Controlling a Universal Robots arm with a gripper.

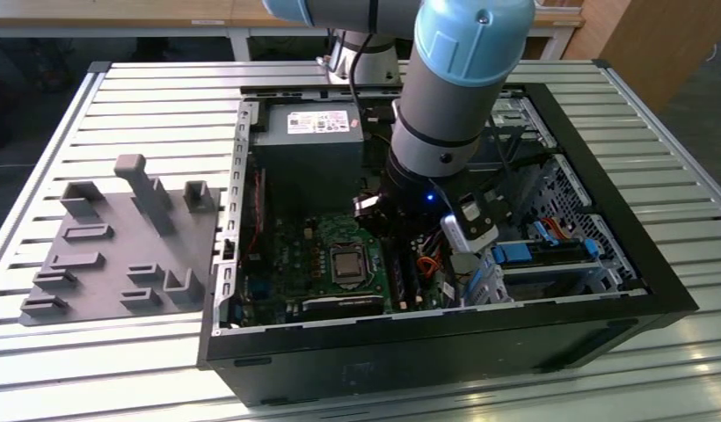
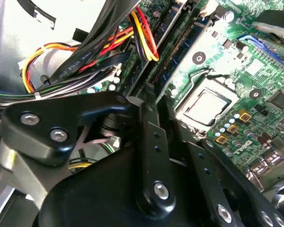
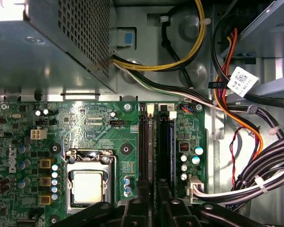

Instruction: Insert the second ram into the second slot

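Note:
My gripper (image 3: 151,205) reaches down into the open computer case (image 1: 595,303), over the motherboard (image 3: 99,127) beside the CPU socket (image 3: 87,184). In both wrist views its black fingers (image 2: 149,97) stand close together, shut on the top edge of the second ram (image 3: 151,151), a thin stick seen edge-on. The stick (image 2: 175,47) runs along a memory slot. A dark slot (image 3: 166,146) lies right beside it. I cannot tell whether the stick is seated or just above its slot. In the exterior view the arm hides most of the gripper (image 1: 402,255).
The grey power supply (image 3: 47,42) fills the case's far end. Cable bundles (image 3: 255,161) and drive bays (image 1: 549,251) crowd the side of the slots away from the socket. A grey holder fixture (image 1: 114,246) stands on the slatted table at the exterior view's left.

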